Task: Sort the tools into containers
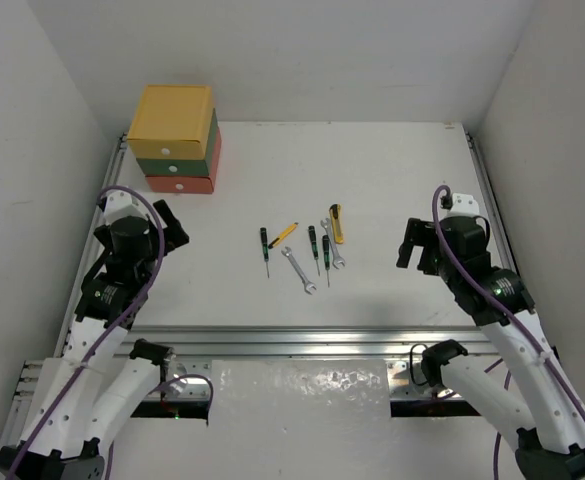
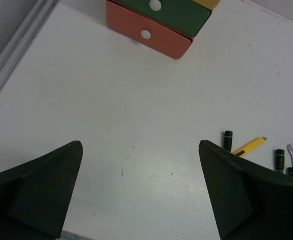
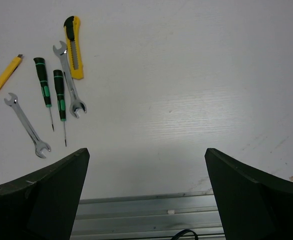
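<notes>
Both grippers empty: left gripper (image 2: 140, 147) and right gripper (image 3: 147, 152) spread wide, hovering above table (image 1: 402, 180), nothing gripped. Tools (image 1: 307, 250) lay clustered mid-table between arms: screwdrivers (image 1: 313, 240), two wrenches (image 1: 299, 270), utility knife (image 1: 336, 223). Containers (image 1: 177, 150) stood stacked at far left corner, well apart from tools, drawers shut. We judged sorting not yet begun; next move called for pulling drawer open by white knob (image 2: 145, 34). We saw nothing blocking approach.

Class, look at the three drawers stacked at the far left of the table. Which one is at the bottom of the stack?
The red-orange drawer: it alone rests on the table, beneath the dark green drawer, with the yellow drawer on top.
</notes>
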`<move>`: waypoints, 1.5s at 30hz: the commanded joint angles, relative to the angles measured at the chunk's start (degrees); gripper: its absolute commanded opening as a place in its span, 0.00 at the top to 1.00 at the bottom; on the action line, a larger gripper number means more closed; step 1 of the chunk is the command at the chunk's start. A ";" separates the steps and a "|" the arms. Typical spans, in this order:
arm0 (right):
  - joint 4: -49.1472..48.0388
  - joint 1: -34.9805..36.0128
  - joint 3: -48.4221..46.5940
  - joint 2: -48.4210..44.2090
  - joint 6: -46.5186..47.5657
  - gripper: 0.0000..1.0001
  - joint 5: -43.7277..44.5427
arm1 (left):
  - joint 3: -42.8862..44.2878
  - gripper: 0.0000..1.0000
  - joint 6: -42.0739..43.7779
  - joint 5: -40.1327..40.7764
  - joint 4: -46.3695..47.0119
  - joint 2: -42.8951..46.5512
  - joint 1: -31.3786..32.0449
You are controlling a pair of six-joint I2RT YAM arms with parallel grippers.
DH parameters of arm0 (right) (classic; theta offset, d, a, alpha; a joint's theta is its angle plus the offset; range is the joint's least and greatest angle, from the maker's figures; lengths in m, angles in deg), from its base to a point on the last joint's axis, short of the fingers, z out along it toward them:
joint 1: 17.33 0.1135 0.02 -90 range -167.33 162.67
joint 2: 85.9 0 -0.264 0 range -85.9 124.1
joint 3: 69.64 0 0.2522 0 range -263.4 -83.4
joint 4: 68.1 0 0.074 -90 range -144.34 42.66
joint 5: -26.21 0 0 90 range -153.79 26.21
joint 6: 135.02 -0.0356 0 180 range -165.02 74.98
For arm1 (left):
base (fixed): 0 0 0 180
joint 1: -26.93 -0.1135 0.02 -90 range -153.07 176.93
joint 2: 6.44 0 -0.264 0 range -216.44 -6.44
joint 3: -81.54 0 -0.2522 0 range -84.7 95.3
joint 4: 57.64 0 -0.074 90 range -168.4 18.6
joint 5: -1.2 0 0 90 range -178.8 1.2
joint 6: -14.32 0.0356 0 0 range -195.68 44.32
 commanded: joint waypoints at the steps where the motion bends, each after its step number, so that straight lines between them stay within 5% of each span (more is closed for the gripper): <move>1: -0.74 -0.08 -0.25 -0.25 0.15 0.01 0.82 | 2.31 0.00 -0.61 1.34 1.22 0.25 -0.68; 8: -2.58 -0.17 0.80 -1.22 0.24 0.01 -1.90 | 2.84 0.00 -0.96 1.44 1.14 -0.54 -0.95; 14: -11.19 -0.08 6.50 -1.48 -0.99 0.01 -16.56 | 3.63 0.00 -8.85 -5.13 2.62 -3.96 -3.23; 19: -15.85 -0.17 7.92 -0.60 -1.70 0.01 -26.15 | 3.10 0.00 -20.71 -7.63 15.35 -11.07 -3.85; 24: -16.73 -0.08 8.54 -0.87 -1.26 0.01 -31.43 | 2.14 0.00 -27.84 -11.84 33.88 -18.38 -12.98; 31: -16.91 -0.08 11.43 -2.71 0.85 0.01 -32.14 | 1.43 0.01 -33.11 -34.31 60.86 -33.11 -27.73; 40: -19.19 -0.17 12.58 -1.75 1.20 0.01 -33.63 | 5.82 0.22 -35.67 -47.93 74.33 -49.39 -30.04; 45: -19.11 -0.17 12.93 -1.66 1.47 0.01 -33.37 | 7.58 0.27 -36.73 -48.93 78.65 -56.25 -29.95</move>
